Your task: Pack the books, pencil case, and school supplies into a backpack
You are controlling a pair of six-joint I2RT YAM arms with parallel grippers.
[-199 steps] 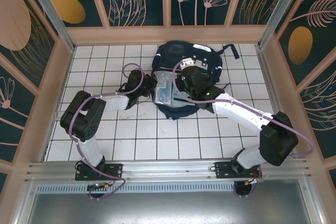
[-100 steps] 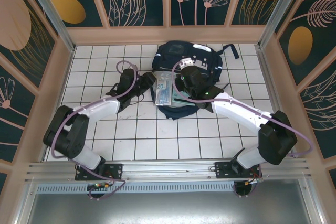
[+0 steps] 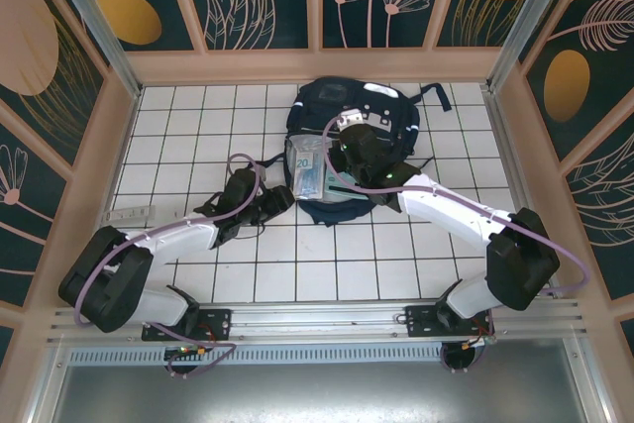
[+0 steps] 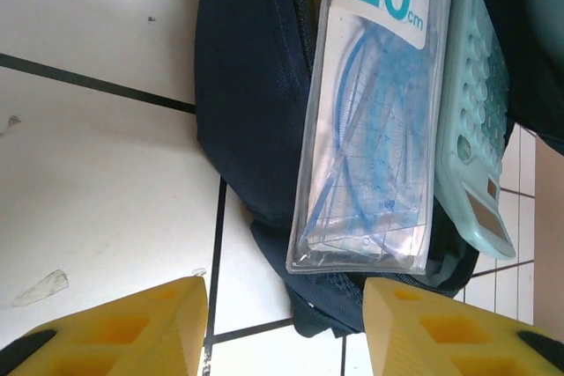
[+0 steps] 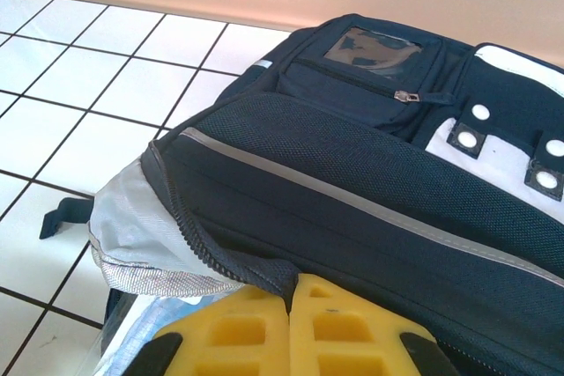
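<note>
left gripper [image 4: 284,310]: jaws wide apart, nothing held, low over the tile floor [image 4: 97,182], just short of the backpack's near edge; in the top view [image 3: 275,202] it sits left of the bag's mouth.
right gripper [image 5: 291,301]: yellow fingers [image 5: 238,334] pressed together, pinching the zipper edge at the bag's mouth.
backpack [image 5: 370,200]: navy with a grey stripe, lying flat on the tiles, far-centre of the floor, mouth toward the arms.
clear packet [image 4: 374,129]: teal "20cm" print, blue rulers inside, sticking out of the mouth over the lower lip.
calculator [image 4: 476,138]: pale teal, just beside the packet's edge, also partly out of the mouth.
</note>
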